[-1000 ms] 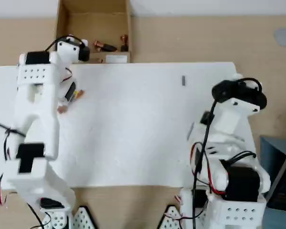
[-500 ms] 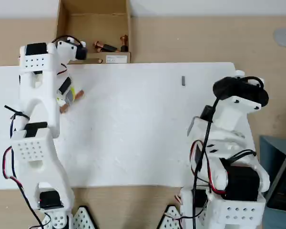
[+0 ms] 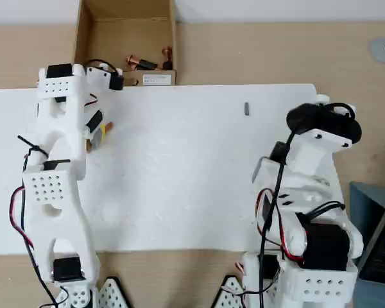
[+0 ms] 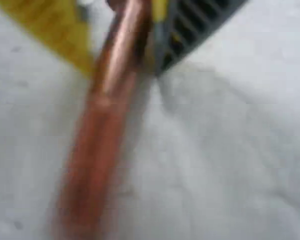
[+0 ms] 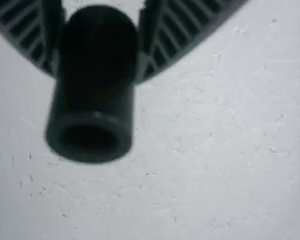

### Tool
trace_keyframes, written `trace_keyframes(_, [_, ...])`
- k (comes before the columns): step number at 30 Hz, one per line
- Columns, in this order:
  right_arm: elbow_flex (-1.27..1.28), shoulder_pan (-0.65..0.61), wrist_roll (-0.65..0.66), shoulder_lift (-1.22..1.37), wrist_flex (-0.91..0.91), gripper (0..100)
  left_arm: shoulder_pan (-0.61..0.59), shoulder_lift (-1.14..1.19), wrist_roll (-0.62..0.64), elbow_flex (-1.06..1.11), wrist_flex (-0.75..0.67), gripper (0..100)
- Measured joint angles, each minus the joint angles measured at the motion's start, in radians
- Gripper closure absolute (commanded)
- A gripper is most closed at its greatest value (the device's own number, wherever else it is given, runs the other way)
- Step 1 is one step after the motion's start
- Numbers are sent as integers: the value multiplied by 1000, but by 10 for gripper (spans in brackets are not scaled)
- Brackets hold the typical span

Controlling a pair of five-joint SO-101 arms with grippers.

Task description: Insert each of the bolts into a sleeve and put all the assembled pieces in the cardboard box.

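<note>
Left jaws: closed on a copper bolt [image 4: 110, 125], its free end low over the white sheet [image 3: 179, 192]. Right jaws: closed on a black sleeve [image 5: 92, 90], bore open, well apart from the left jaws. Cardboard box [image 3: 82, 38], just beyond the left jaws: copper pieces [image 3: 141, 63] inside, judged done. Outstanding: this pair unjoined; a small dark piece [image 3: 247, 109], perhaps a sleeve, lies ahead of the right jaws. Open sheet between the jaws; box wall close to the left jaws.

Cardboard box [image 3: 83, 38] holding copper pieces [image 3: 141, 63], grey sleeve [image 3: 246, 108] on white board [image 3: 179, 179]
</note>
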Motion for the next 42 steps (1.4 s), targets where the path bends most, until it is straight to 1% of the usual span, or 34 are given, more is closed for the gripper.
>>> trace_keyframes(1, [0, 0, 0, 0, 0, 990, 2, 0, 14, -2, 5, 998])
trace_keyframes(3, [0, 0, 0, 0, 0, 990, 2, 3, 83, -17, 18, 998])
trace_keyframes(10, [0, 0, 0, 0, 0, 990, -5, 8, 402, -80, 66, 998])
trace_keyframes(15, [0, 0, 0, 0, 0, 990, -11, -84, 545, -78, 66, 998])
trace_keyframes(18, [0, 0, 0, 0, 0, 990, -11, -163, 661, -78, 66, 998])
trace_keyframes(22, [0, 0, 0, 0, 0, 990, -11, -250, 844, -78, 66, 998])
trace_keyframes(25, [0, 0, 0, 0, 0, 990, -11, -293, 1005, -78, 66, 998])
trace_keyframes(30, [0, 0, 0, 0, 0, 990, -34, -331, 1309, -74, 68, 998])
trace_keyframes(34, [0, 0, 0, 0, 0, 990, -81, -362, 1534, 28, 69, 998])
trace_keyframes(37, [-2, 0, 0, 0, 11, 990, -114, -393, 1672, 143, 69, 998])
trace_keyframes(39, [-3, 0, 0, 0, 21, 990, -121, -417, 1748, 219, 69, 998])
trace_keyframes(42, [-3, 0, 0, 0, 21, 990, -127, -460, 1814, 307, 69, 998])
